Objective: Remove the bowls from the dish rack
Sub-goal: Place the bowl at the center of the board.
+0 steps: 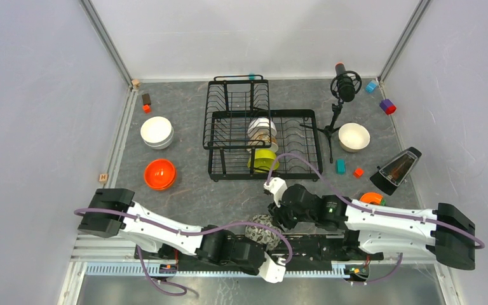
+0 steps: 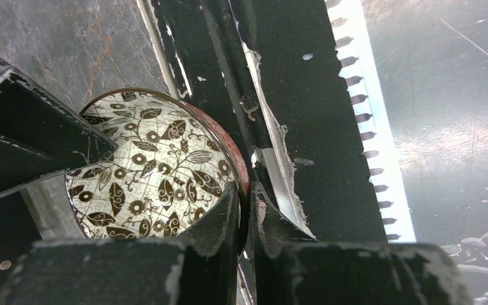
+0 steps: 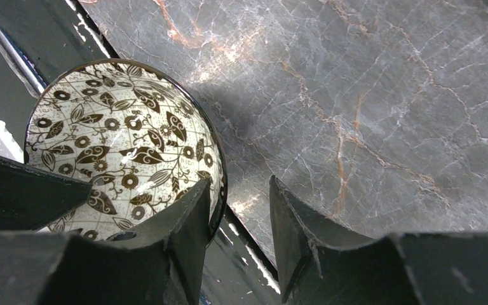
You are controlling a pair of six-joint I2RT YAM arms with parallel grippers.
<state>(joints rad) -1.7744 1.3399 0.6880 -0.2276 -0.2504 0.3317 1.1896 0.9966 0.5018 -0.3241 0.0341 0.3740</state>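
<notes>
The dark-patterned bowl [image 1: 264, 230] [image 2: 152, 165] [image 3: 121, 140] hangs at the table's near edge between my two arms. My left gripper [image 1: 254, 243] [image 2: 246, 190] is shut on its rim, one finger inside and one outside. My right gripper [image 1: 278, 216] [image 3: 238, 184] stands open astride the opposite rim, its left finger [image 3: 187, 216] inside the bowl and the other out over the table. The black wire dish rack [image 1: 260, 113] stands mid-table with a white bowl stack [image 1: 262, 130] and a lime green bowl [image 1: 264, 160] in it.
On the table left of the rack sit stacked white bowls [image 1: 157, 131] and an orange bowl [image 1: 160, 173]. To the right are a cream bowl [image 1: 354, 136], an orange bowl [image 1: 372, 198] partly behind my right arm, a microphone tripod [image 1: 343, 89], a black wedge-shaped object [image 1: 396, 170] and small coloured blocks.
</notes>
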